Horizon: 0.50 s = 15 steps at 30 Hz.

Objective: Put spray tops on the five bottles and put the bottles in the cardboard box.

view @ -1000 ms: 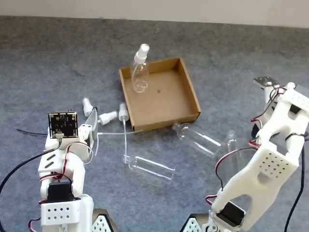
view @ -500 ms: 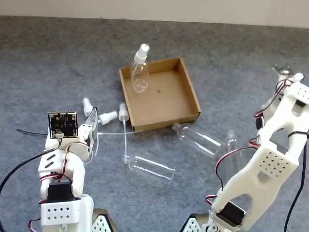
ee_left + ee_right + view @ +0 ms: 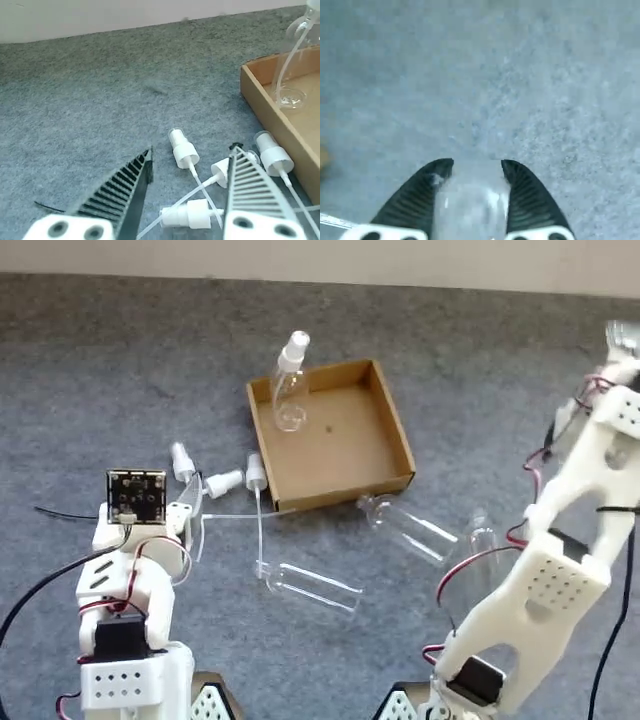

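Right wrist view: the right gripper [image 3: 472, 170] clamps a clear bottle [image 3: 470, 202] in its jaws, at two o'clock on the table [image 3: 150, 340] — the left gripper [image 3: 191, 149], jaws wide, hovers over spray tops [image 3: 182, 150] at nine o'clock of the cardboard box [image 3: 392, 425].

The desk [image 3: 120, 350] is covered in coarse grey felt-like cloth; at 12 o'clock a plain pale wall [image 3: 320, 255] borders it.

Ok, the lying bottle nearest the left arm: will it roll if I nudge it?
Probably: the lying bottle is on its side and looks round, so a sideways nudge could roll it, though the carpet may damp that. It looks empty and thin-walled, so likely light.
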Available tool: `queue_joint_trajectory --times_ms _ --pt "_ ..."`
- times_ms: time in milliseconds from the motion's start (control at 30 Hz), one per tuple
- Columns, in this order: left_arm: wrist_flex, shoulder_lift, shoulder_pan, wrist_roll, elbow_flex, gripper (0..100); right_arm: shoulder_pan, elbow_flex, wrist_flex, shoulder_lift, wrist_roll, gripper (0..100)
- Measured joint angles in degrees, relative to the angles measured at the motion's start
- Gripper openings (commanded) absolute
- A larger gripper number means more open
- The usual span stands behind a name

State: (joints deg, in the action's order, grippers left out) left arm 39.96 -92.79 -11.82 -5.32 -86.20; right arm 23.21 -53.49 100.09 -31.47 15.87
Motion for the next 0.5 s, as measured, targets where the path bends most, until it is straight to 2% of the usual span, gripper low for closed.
queue_joint_trajectory --times_ms 133,300,367,500 --pt "1.8 0.0 2.4 -2.7 1.3 22 -8.9 0.2 0.0 8.7 -6.1 0.4" --pt "7.6 0.0 2.5 -3.2 5.8 22 -19.7 9.0 0.0 20.3 -7.4 0.4" --pt "9.1 0.0 2.5 -3.2 6.5 22 -19.4 13.6 0.0 22.9 -6.5 0.4" --pt "9.1 0.0 2.5 -3.2 6.6 22 -13.5 20.0 0.0 24.4 0.2 0.9"
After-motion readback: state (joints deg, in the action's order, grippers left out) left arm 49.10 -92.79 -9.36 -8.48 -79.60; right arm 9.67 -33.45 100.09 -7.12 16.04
